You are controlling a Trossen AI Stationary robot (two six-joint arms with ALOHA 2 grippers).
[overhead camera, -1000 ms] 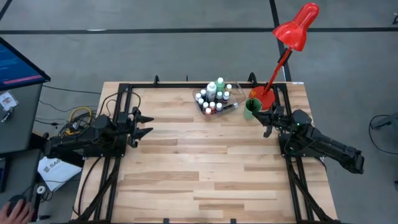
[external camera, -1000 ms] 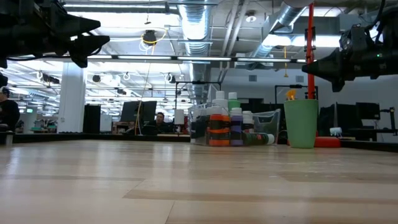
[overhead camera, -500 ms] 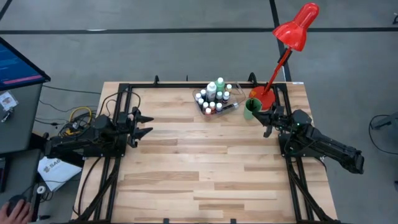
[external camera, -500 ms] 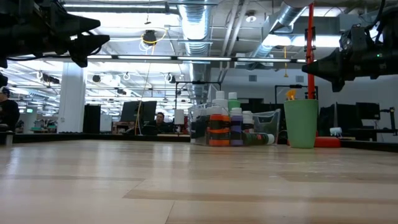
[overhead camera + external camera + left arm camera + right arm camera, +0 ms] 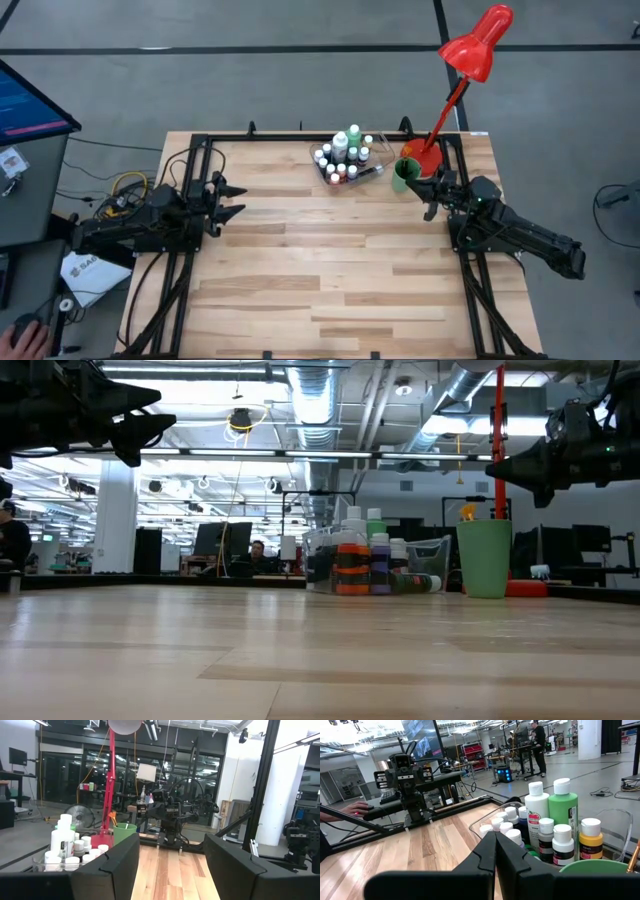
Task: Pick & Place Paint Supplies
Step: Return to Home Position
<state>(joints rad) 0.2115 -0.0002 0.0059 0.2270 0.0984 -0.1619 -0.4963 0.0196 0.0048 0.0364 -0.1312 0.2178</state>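
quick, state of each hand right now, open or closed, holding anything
left hand: open, holding nothing.
right hand: closed, holding nothing.

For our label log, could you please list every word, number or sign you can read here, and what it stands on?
No text reads clearly.
Tall white bottle, red label: blurred.
Tall green bottle, label: blurred.
Small yellow bottle, label: blurred.
Monitor screen: too small.
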